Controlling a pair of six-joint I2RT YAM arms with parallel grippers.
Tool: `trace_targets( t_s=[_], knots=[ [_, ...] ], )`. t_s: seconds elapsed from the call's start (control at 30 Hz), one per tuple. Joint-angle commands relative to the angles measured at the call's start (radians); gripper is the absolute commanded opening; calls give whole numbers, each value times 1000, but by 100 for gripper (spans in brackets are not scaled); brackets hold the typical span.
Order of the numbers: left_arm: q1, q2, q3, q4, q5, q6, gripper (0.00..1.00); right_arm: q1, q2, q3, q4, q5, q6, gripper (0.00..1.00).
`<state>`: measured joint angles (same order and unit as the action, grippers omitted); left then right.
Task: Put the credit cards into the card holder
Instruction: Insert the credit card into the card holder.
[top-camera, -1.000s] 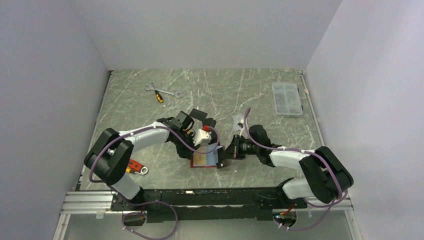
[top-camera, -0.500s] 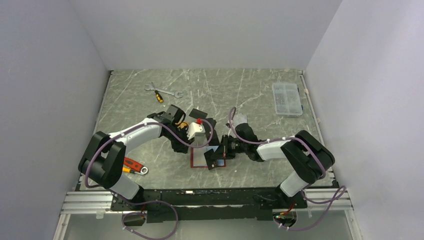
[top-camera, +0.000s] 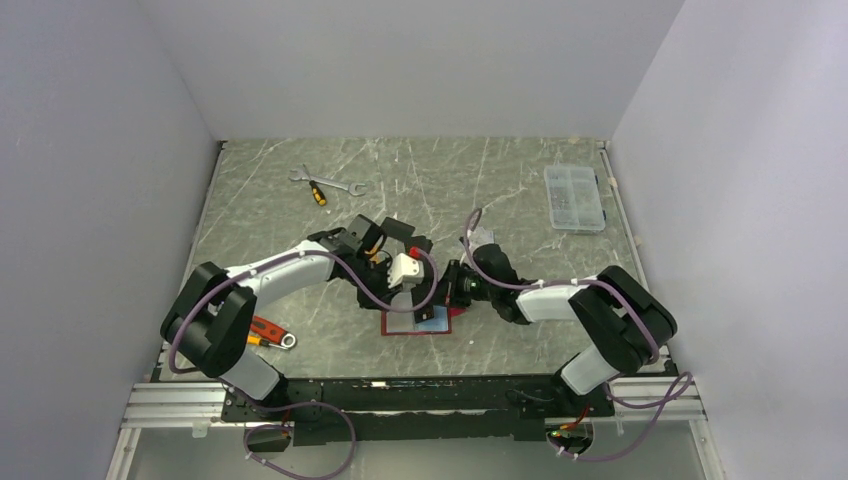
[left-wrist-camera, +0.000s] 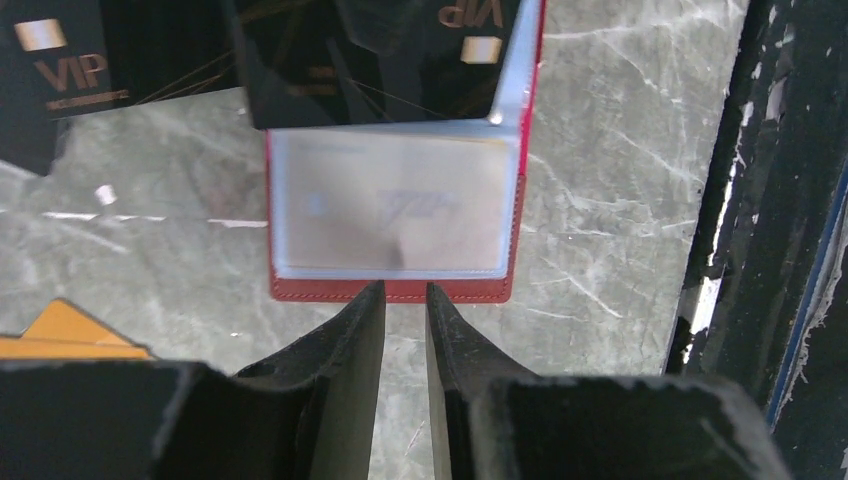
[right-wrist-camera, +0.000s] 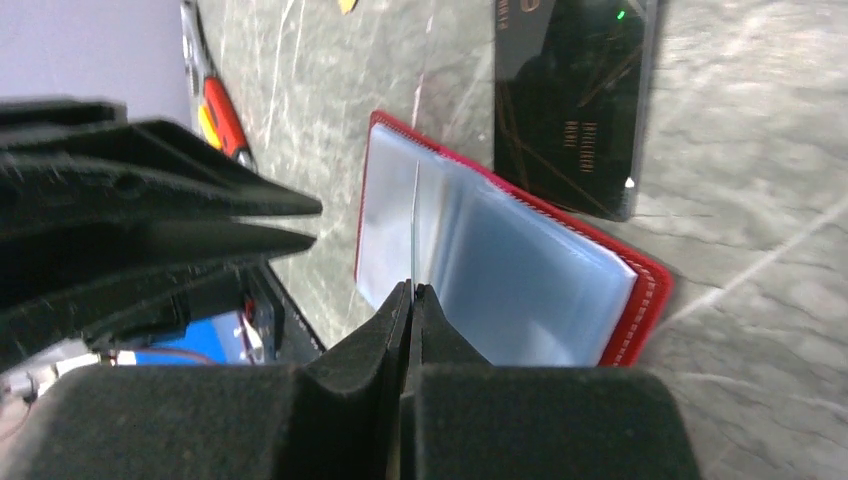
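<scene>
The dark-red card holder (top-camera: 412, 327) lies open on the table, clear sleeves up; it also shows in the left wrist view (left-wrist-camera: 395, 291) and the right wrist view (right-wrist-camera: 640, 300). My right gripper (right-wrist-camera: 412, 291) is shut on the edge of a black card (right-wrist-camera: 390, 215), which stands upright. My left gripper (left-wrist-camera: 405, 290) hovers at the holder's near edge, jaws slightly apart with nothing between them. Black credit cards (left-wrist-camera: 70, 60) lie beside the holder, one (right-wrist-camera: 570, 100) at its far edge. An orange card (left-wrist-camera: 70, 335) lies to the left. The silver-grey cards are hidden.
A wrench and a screwdriver (top-camera: 325, 187) lie at the back left. A clear compartment box (top-camera: 574, 198) stands at the back right. A red-handled tool (top-camera: 268, 333) lies at the front left. Both arms cross over the middle of the table.
My right gripper has moved only a little, still at the holder's right side. My left gripper swung back a little, then returned over the holder.
</scene>
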<state>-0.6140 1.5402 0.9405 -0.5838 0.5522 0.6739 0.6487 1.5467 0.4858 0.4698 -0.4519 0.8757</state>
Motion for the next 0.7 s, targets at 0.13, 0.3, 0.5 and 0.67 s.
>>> trace_targets(
  t_s=[0.13,0.3,0.5,0.67],
  knots=[
    [-55,10,-58,51,-69,132,26,28,-5,-92,240,183,118,0],
    [-86,6,-77,59,-171,180,25,46,45,-111,321,203,170,0],
    [-122,12,-108,95,-274,173,24,75,85,-124,371,215,213,0],
    [-167,39,-116,99,-309,145,22,83,85,-152,395,228,234,0]
  ],
)
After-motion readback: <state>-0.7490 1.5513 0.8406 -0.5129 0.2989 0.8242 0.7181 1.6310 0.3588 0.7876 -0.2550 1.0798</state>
